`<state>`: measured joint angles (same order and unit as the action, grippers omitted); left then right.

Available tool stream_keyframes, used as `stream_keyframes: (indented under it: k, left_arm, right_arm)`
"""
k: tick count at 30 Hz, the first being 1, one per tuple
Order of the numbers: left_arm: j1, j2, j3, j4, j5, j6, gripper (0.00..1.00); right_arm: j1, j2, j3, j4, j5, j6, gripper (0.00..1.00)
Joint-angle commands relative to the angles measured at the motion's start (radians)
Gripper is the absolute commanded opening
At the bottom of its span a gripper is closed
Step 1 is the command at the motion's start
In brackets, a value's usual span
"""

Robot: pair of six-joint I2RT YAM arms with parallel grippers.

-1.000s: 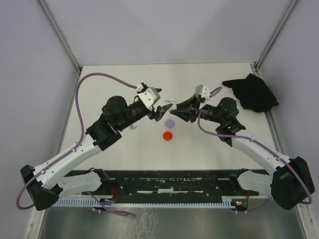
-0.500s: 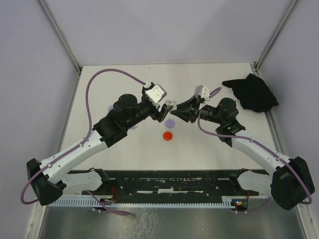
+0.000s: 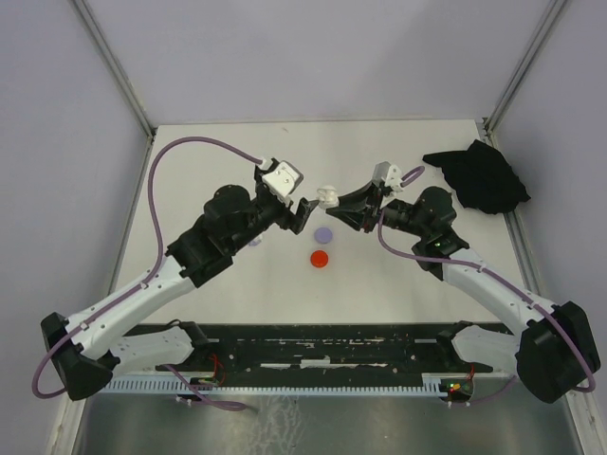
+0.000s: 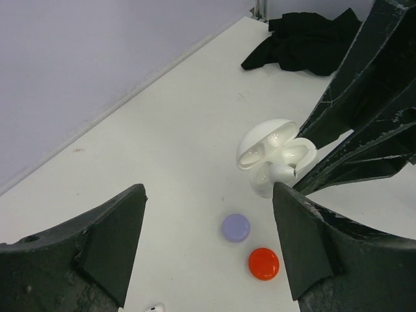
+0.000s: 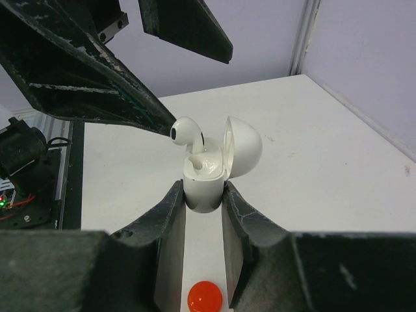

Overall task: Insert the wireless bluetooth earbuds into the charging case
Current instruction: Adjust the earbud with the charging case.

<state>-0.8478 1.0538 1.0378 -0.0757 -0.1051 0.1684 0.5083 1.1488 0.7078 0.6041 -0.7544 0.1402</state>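
While the right claw (image 5: 203,201) clamps the white charging case (image 4: 273,153) above the bench (image 4: 162,130), lid hinged open toward two o'clock, one earbud (image 5: 185,130) stands proud at eleven; left claw (image 4: 208,195) gapes empty beside it. Nudge it straight down, gently, until seated.

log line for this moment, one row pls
right gripper: shut on charging case, lid open | earbud: upright in case mouth | left gripper: open, beside case

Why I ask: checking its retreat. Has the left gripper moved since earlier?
Yes. In the top view the left gripper has backed leftward, away from the lilac round disc.
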Motion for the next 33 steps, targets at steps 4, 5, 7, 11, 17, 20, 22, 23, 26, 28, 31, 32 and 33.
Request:
stream_keyframes:
  k: [4, 5, 7, 11, 17, 20, 22, 23, 26, 28, 31, 32, 33]
  left_arm:
    - [0.027, -0.003, 0.011, -0.001, -0.07, -0.046, 0.86]
    - [0.027, -0.003, 0.013, -0.002, -0.065, -0.05, 0.86]
    - [0.029, -0.009, 0.017, -0.002, -0.028, -0.056, 0.86]
    - [0.029, -0.04, 0.033, -0.005, 0.077, -0.076, 0.87]
    - [0.028, -0.05, 0.077, -0.072, 0.106, -0.163, 0.88]
    - [0.028, -0.056, 0.083, -0.073, 0.105, -0.206, 0.88]
    - [0.029, -0.053, 0.089, -0.064, 0.106, -0.225, 0.88]
    - [0.028, -0.045, 0.095, -0.056, 0.111, -0.241, 0.88]
    - [0.027, -0.012, 0.114, -0.049, 0.126, -0.267, 0.88]
    - [0.027, 0.01, 0.122, -0.045, 0.131, -0.276, 0.88]
    - [0.029, 0.033, 0.123, -0.06, 0.112, -0.275, 0.88]
    - [0.028, 0.036, 0.123, -0.069, 0.1, -0.272, 0.88]
    - [0.027, 0.039, 0.122, -0.08, 0.084, -0.265, 0.88]
  right_arm:
    - [0.004, -0.034, 0.005, 0.032, -0.016, -0.001, 0.02]
    - [0.003, -0.035, 0.004, 0.033, -0.016, -0.001, 0.02]
    - [0.004, -0.035, 0.003, 0.032, -0.015, -0.002, 0.02]
    - [0.004, -0.038, -0.001, 0.03, -0.009, -0.003, 0.02]
    - [0.004, -0.033, 0.001, 0.031, 0.004, -0.001, 0.02]
    - [0.004, -0.031, -0.001, 0.032, 0.009, 0.0, 0.02]
    - [0.004, -0.028, 0.0, 0.038, 0.009, 0.003, 0.02]
    - [0.003, -0.028, 0.001, 0.04, 0.009, 0.006, 0.02]
    - [0.004, -0.027, 0.002, 0.047, 0.009, 0.011, 0.02]
    - [0.003, -0.028, 0.003, 0.048, 0.01, 0.013, 0.02]
    - [0.004, -0.033, 0.003, 0.046, 0.01, 0.014, 0.02]
    - [0.003, -0.036, 0.002, 0.045, 0.01, 0.013, 0.02]
    - [0.003, -0.037, 0.002, 0.042, 0.01, 0.013, 0.02]
